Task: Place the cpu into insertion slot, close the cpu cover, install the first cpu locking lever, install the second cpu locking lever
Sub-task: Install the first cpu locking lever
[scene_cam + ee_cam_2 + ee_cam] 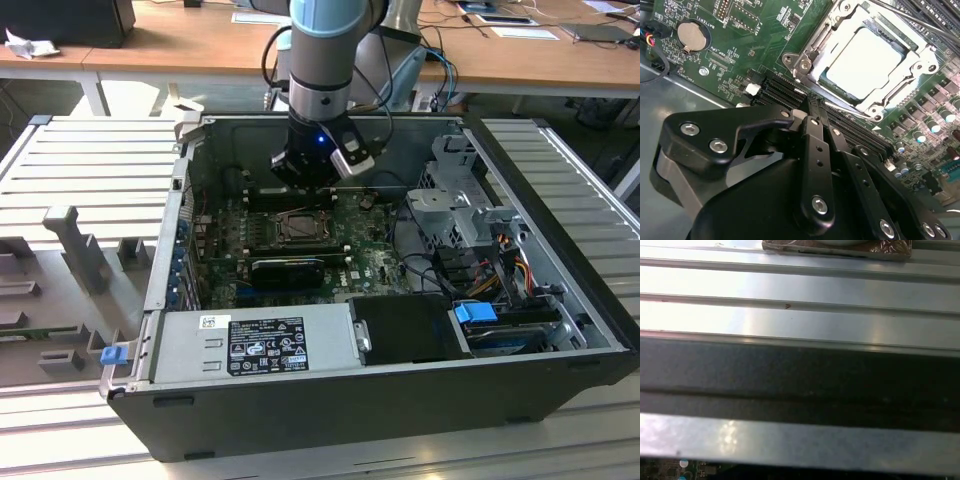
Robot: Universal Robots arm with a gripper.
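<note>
Chip [862, 60] already sits in the socket [300, 228], flat and square, face up, with the metal cover frame [912, 60] lying down around it, so by my reading the placing and the cover-closing are done and the work stands at the locking levers. Whether either lever is hooked I cannot tell; thin wire rods cross the far corner of the frame in the second wrist view, but their ends are hidden.

End effector [815, 117] hangs inside the open computer case [560, 300], just above the green board [740, 30] and a little short of the socket, which lies straight ahead of its fingertips beyond a row of black slots [785, 92]. Its two dark fingers are drawn together, tips touching or nearly so, with nothing held between them.

Being square, the chip has no long axis of its own; its edges line up with the frame, and the whole socket sits turned at an angle to the line of the fingers.

A lever step, as I judge it, calls for the closed fingertips to meet a thin springy rod squarely, push it down and sideways under its hook, and keep off the chip's bare top
</note>
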